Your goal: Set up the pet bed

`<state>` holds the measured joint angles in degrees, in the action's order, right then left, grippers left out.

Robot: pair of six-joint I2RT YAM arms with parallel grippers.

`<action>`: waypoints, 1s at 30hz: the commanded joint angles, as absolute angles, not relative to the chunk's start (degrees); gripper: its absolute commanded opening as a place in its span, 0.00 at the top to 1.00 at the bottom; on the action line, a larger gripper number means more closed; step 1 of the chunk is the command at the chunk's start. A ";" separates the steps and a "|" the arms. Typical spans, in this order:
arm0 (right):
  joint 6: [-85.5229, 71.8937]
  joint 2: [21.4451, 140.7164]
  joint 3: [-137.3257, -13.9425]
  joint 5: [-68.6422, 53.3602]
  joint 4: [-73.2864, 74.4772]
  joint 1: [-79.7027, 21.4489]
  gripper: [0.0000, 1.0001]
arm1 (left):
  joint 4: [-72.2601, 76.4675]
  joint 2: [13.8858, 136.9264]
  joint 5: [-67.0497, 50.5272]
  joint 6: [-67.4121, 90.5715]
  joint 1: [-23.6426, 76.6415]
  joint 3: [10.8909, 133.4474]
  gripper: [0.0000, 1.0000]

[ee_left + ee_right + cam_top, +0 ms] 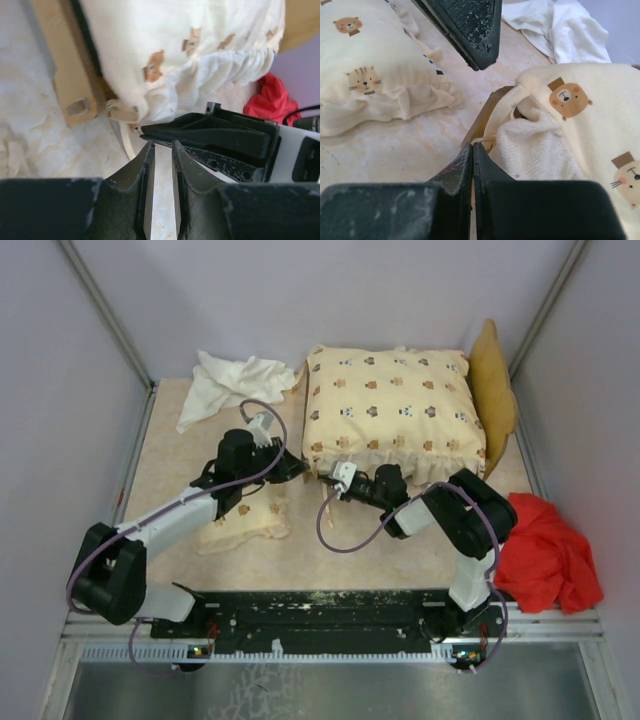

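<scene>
Back of the tabletop (180, 470), right of centre: pet bed, long axis left-right in the top view, wavy headboard (492, 380) upright at the right end by the wall. Cushion (395, 410) lies flat on the bed frame (75, 85) and covers nearly all of it, frilled edge toward the arms. Print is small bears and cats, tops pointing away from the arms. Small pillow (245, 522) is off the bed, flat on the tabletop near-left of the cushion under the left arm (170, 515), long axis roughly left-right, slightly tilted.

Left jaws sit at the cushion's near-left corner, slightly parted, nothing between them. Right arm (470, 515) reaches in from the right to the same corner. Right jaws are closed tight, tips at a thin tan tie (482, 139) by the frame corner; pinched or only touching, can't tell. The two sets of jaws are just beside each other.

White cloth (228, 385) is crumpled far left, and red cloth (545, 550) is bunched near right, off the bed.
</scene>
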<state>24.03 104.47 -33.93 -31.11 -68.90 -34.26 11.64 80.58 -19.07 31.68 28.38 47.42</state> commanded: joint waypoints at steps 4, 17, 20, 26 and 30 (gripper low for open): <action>25.77 104.02 -35.51 -33.65 -71.17 -33.44 1.00 | 13.97 79.51 -5.28 50.45 27.86 43.06 0.75; 25.93 103.44 -35.92 -33.43 -70.52 -33.40 1.00 | 15.92 87.15 -4.55 60.86 27.96 45.05 0.69; 25.85 103.60 -36.12 -33.49 -70.42 -33.40 1.00 | 17.95 87.18 -4.91 61.44 28.12 44.58 0.68; 25.60 103.89 -36.12 -33.39 -71.14 -33.40 1.00 | 19.39 85.77 -0.64 62.61 29.70 43.41 0.66; 25.58 103.73 -35.99 -33.24 -71.29 -33.40 1.00 | 19.76 87.22 0.45 64.89 30.47 43.86 0.65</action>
<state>25.47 104.68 -34.26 -31.79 -68.53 -33.89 17.08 87.07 -2.04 62.13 29.56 43.27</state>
